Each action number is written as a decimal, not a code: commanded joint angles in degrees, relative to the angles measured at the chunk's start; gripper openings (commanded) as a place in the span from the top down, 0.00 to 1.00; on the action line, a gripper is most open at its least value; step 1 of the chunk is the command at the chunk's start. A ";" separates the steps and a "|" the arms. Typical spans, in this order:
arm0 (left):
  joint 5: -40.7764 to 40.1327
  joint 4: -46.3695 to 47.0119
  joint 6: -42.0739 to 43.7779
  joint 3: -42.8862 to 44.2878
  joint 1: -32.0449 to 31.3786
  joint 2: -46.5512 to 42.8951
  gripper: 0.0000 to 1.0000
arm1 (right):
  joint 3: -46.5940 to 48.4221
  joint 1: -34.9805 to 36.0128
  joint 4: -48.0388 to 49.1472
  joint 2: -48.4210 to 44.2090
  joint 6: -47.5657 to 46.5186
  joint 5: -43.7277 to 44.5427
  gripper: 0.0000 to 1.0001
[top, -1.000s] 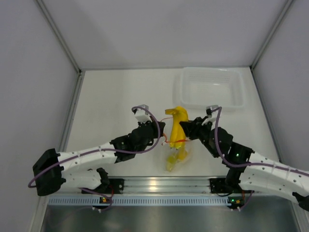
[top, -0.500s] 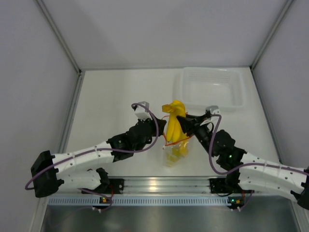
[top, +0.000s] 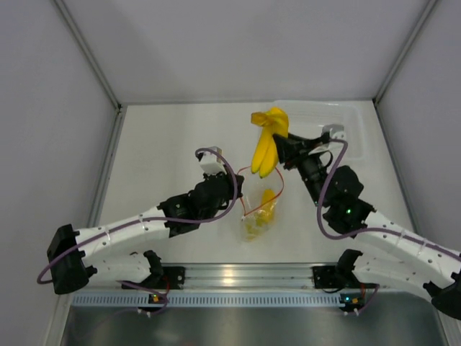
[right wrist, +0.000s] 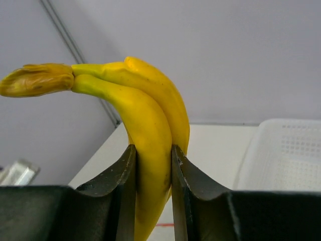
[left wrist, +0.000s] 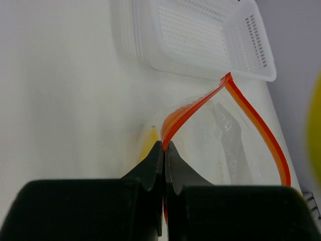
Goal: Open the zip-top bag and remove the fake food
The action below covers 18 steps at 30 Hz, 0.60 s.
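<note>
The clear zip-top bag (top: 261,205) lies in the middle of the table with its orange-red zipper strip (left wrist: 241,108) pulled open. My left gripper (top: 239,196) is shut on the strip's left side. A small yellow-green fruit (top: 259,216) lies inside the bag. My right gripper (top: 281,150) is shut on the yellow banana bunch (top: 268,140) and holds it in the air, clear of the bag. In the right wrist view the bunch (right wrist: 148,125) sits between the fingers (right wrist: 125,170), brown stem end to the left.
A rigid clear plastic tray (top: 346,137) stands at the back right, just behind my right gripper; it also shows in the left wrist view (left wrist: 200,35). Grey walls enclose the table on three sides.
My right gripper has pulled the banana bunch up and back, out of the bag, toward the tray. The left gripper keeps hold of the bag's strip; the bag has sagged.
</note>
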 commanded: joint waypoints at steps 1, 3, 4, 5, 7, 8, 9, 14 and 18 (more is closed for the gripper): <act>-2.70 -3.39 -0.63 1.68 1.41 -0.69 1.00 | 12.77 -9.13 -13.32 1.93 3.95 -7.15 1.00; -2.17 -3.82 -0.28 1.67 2.38 -2.01 1.00 | 18.40 -13.98 -19.42 3.61 6.25 -9.97 1.00; -2.08 -4.35 -0.10 1.67 3.08 -2.54 1.00 | 19.81 -18.79 -23.71 5.36 6.87 -12.85 1.00; -2.69 -4.88 0.16 1.85 3.35 -3.07 1.00 | 21.22 -21.10 -25.49 6.42 7.49 -13.67 1.00; -3.05 -5.41 0.78 1.50 3.62 -5.09 1.00 | 24.21 -28.20 -29.52 9.66 9.77 -16.90 1.00; -3.22 -5.58 0.78 1.41 3.70 -5.61 1.00 | 25.87 -30.51 -30.42 10.99 10.47 -17.88 1.00; -3.31 -6.11 0.87 1.41 3.70 -6.23 1.00 | 26.50 -32.70 -30.86 13.70 11.00 -19.20 1.00; -3.13 -10.67 2.10 3.69 4.41 -7.38 1.00 | 32.90 -42.91 -32.97 23.55 8.12 -16.24 1.00; -2.35 -12.35 2.27 3.96 4.50 -8.95 1.00 | 38.71 -46.77 -38.23 33.56 2.85 -12.01 1.00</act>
